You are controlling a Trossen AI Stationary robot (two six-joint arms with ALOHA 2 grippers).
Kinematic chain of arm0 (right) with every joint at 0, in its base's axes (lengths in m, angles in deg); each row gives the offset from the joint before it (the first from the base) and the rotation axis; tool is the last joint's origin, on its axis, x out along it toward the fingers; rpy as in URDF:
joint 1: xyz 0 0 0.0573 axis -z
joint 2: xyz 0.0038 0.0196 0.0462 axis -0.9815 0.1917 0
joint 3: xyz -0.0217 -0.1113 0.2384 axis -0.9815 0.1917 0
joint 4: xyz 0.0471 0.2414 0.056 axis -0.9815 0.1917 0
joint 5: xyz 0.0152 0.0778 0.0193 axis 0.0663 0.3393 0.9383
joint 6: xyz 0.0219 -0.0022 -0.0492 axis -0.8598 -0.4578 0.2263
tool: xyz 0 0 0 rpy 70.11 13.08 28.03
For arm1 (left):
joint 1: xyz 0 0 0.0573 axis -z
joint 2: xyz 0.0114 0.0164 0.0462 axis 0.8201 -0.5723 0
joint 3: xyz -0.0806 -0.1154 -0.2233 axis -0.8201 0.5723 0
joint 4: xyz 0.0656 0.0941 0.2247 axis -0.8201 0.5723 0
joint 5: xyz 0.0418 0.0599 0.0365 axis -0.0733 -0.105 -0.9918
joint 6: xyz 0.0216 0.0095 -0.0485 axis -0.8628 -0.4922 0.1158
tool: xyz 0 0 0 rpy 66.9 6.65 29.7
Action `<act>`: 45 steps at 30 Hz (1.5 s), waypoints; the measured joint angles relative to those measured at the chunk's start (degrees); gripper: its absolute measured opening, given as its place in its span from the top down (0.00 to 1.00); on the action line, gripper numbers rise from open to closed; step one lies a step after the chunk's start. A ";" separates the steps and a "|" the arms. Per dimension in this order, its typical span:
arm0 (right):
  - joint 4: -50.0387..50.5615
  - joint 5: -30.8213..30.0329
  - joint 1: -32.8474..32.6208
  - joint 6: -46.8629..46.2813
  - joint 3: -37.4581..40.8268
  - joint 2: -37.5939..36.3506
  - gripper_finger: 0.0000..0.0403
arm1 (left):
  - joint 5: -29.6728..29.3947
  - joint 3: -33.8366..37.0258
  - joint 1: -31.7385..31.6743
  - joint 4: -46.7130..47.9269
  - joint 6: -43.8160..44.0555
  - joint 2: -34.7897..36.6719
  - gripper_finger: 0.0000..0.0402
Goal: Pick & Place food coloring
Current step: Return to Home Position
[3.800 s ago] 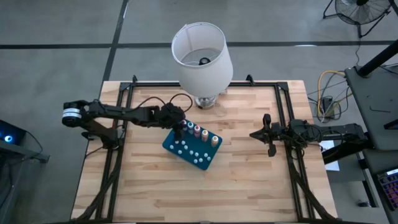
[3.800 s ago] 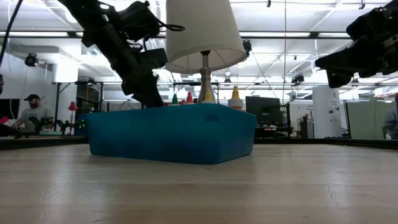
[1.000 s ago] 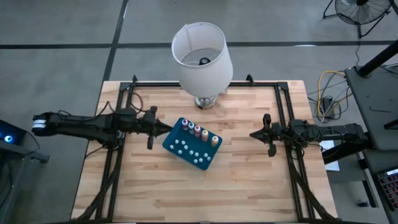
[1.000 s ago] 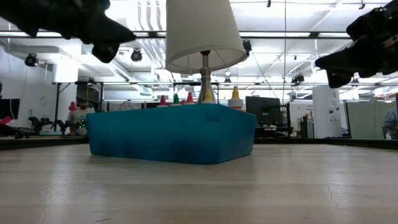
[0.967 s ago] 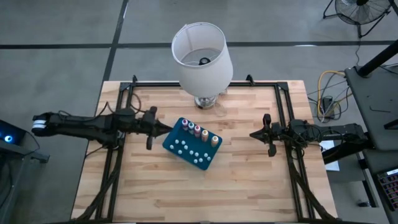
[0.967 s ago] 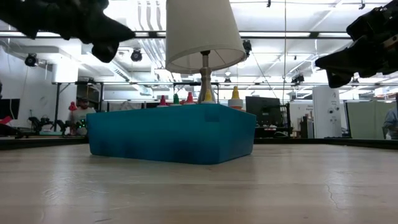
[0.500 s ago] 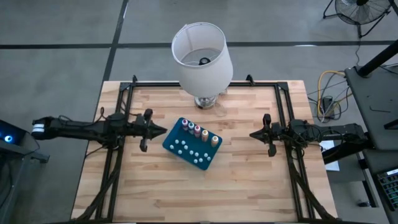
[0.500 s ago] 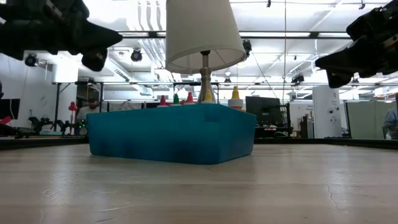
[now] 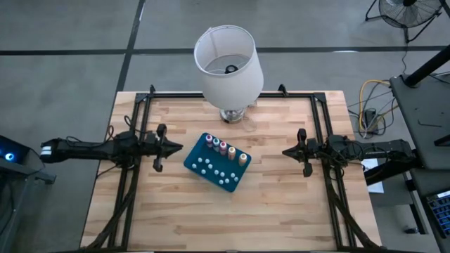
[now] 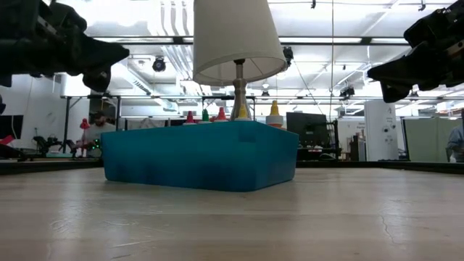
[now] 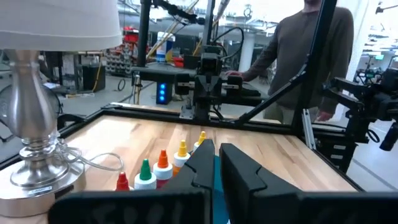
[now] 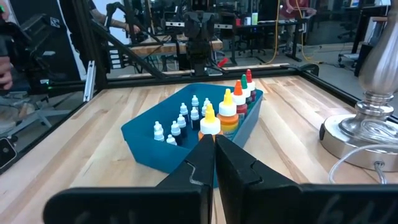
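Note:
The food coloring bottles (image 9: 223, 148) stand upright in a row along the far side of a teal-blue tray (image 9: 199, 156), which lies at the table's middle. In the right wrist view they (image 12: 229, 107) show yellow, orange, green and red; the left wrist view shows them (image 11: 154, 170) past my fingers. Several small white-capped bottles (image 12: 180, 122) fill the rest of the tray. My left gripper (image 9: 180, 147) hangs shut and level just left of the tray, touching nothing. My right gripper (image 9: 285, 151) waits shut and level to the tray's right.
A table lamp with a white shade (image 9: 228, 62) stands on a metal base (image 11: 34, 163) at the far middle, its cord (image 12: 360, 163) lying on the wood. Black frame rails (image 9: 135, 126) run along the table's sides. A person (image 11: 311, 56) stands beyond the table.
My left gripper has drawn back from the tray toward the table's left edge, rising and tipping level as it went, its fingers staying shut and holding nothing. The bottles and the tray have stayed where they were.

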 joint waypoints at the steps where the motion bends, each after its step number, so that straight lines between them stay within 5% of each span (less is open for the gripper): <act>1: -0.01 0.01 0.00 0.02 0.00 0.00 0.98 | -0.03 0.41 0.00 0.11 0.04 0.29 1.00; 45: -0.02 -0.01 0.00 0.00 0.00 0.02 0.98 | -1.00 1.33 1.72 21.47 1.11 7.56 1.00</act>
